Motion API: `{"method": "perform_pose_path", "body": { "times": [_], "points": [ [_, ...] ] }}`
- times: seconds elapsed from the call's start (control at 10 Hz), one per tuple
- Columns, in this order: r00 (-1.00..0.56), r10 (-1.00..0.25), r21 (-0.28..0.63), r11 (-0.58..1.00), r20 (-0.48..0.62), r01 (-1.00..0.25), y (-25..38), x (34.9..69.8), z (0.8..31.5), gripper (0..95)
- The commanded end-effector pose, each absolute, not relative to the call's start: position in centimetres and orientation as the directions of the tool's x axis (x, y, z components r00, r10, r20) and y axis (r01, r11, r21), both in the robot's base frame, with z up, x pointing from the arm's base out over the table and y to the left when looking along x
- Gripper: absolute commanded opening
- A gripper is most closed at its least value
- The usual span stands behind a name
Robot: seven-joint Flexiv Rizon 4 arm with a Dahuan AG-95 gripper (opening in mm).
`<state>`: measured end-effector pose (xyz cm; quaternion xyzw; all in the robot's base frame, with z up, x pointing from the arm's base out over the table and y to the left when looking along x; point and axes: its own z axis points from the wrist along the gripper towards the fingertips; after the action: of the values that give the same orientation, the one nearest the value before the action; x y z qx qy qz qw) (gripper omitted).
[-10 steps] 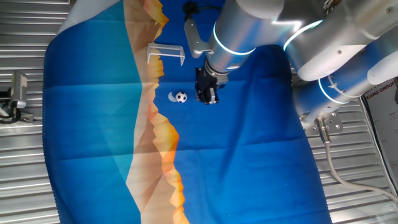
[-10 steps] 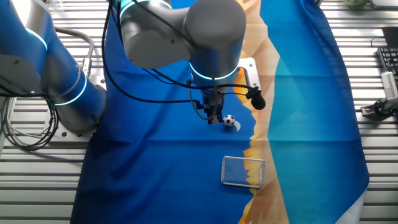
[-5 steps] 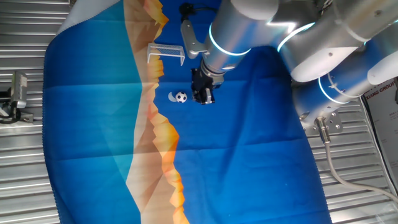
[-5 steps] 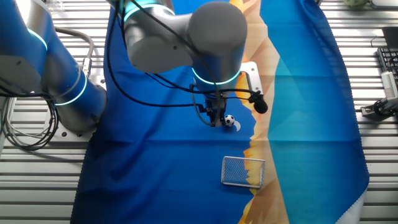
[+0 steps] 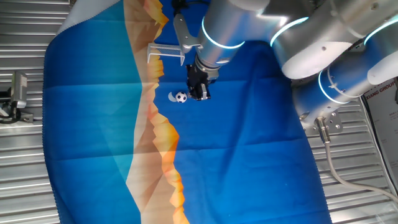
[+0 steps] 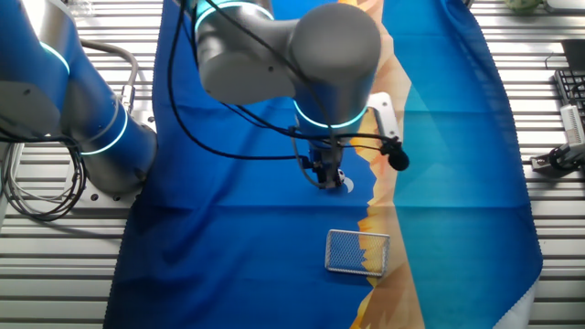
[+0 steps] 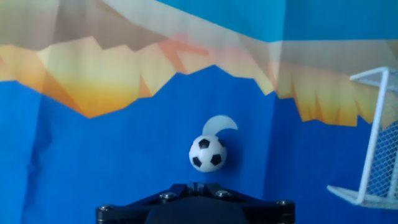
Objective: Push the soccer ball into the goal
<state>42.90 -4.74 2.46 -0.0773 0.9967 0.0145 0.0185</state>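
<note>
Keeping gripper, fingers closed, low just beside ball, nudging gently sideways toward goal, avoiding glancing contact.

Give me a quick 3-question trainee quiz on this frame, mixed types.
1. True or false: the soccer ball is already inside the goal.
2. In the hand view, the goal is to which side of the ball: A left, B right, C behind the gripper?
3. Fill in: the gripper is right beside the ____.

Key: 1 false; 2 B; 3 soccer ball.
</note>
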Motion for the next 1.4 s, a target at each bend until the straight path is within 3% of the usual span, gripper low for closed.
{"method": "perform_pose_path", "body": {
  "times": [0.1,0.6,1.4],
  "points": [
    [-0.987,-0.154,0.026,0.988,-0.037,-0.155,-4.9,43.3,2.7,0.0],
    [-0.988,-0.150,0.033,0.988,-0.042,-0.151,-5.1,41.8,3.0,0.0],
    [-0.994,-0.098,0.034,0.994,-0.040,-0.099,-1.5,43.1,2.8,0.0]
  ]
}}
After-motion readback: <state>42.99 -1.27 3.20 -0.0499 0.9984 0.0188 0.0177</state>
